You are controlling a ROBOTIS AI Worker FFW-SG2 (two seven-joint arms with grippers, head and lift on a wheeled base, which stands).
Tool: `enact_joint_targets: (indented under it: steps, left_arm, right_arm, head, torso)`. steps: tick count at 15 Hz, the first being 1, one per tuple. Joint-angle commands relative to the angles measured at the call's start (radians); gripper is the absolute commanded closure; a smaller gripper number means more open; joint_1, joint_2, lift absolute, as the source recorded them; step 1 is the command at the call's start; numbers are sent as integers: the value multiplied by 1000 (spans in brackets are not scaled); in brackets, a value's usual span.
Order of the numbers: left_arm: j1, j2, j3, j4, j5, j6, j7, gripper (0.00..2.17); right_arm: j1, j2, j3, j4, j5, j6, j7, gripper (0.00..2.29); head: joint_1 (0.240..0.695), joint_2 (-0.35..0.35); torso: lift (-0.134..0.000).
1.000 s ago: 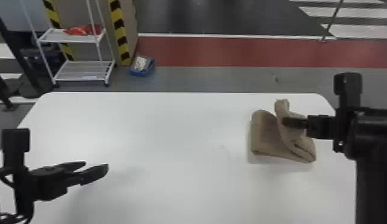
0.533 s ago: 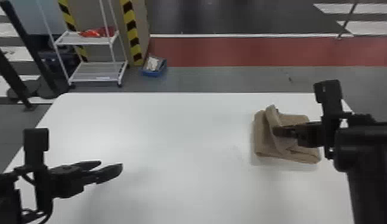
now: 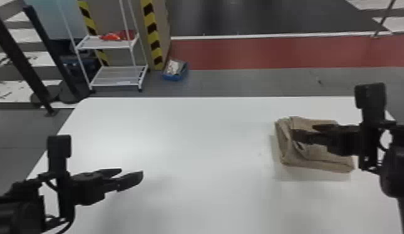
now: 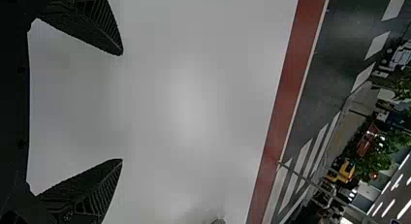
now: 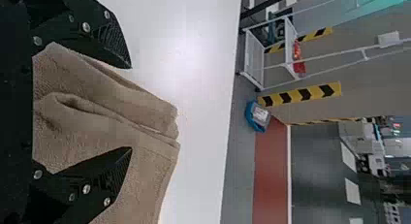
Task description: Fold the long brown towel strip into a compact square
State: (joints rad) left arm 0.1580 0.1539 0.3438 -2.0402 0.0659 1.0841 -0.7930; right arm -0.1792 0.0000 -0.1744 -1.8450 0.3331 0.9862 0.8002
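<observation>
Folded into a rough stacked bundle, the brown towel (image 3: 322,158) lies near the right end of the white table in the head view. Over its top is my right gripper (image 3: 308,130). In the right wrist view the right gripper (image 5: 131,107) has its fingers wide apart, with folded layers of the towel (image 5: 155,170) between and beneath them. My left gripper (image 3: 131,175) is at the table's left side, well away from the towel; in the left wrist view the left gripper (image 4: 122,107) stands open over bare tabletop.
The white table (image 3: 191,140) extends between the two arms. Beyond its far edge stand a white shelf rack (image 3: 117,74) and a blue bin (image 3: 175,71) on the floor, with striped posts beside the rack.
The right gripper has come open, and the towel flap that stood up at its fingertips now lies down on the bundle. The head view has shifted, moving the scene rightward; the left gripper remains open.
</observation>
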Motion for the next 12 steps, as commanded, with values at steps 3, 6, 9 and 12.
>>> enact_joint_targets:
  steps: [3, 6, 9, 12]
  left_arm:
    - [0, -2, -2, 0, 0, 1, -2, 100]
    - [3, -4, -3, 0, -2, -2, -2, 100]
    - [12, -4, 3, -6, -2, -2, -2, 100]
    - [15, -2, 3, -8, -2, -2, -3, 100]
  right_arm:
    - [-31, 1, -48, 41, 64, -33, -75, 1406]
    - [-56, 1, 7, 151, 161, -73, -142, 2108]
    - [-77, 1, 79, 239, 202, -159, -171, 2108]
    - [-74, 1, 159, 273, 204, -226, -148, 2108]
  head:
    - [695, 30]
    - [695, -2]
    - [695, -7]
    - [695, 19]
  torso:
    - [-125]
    - [-125]
    - [-125]
    - [-125]
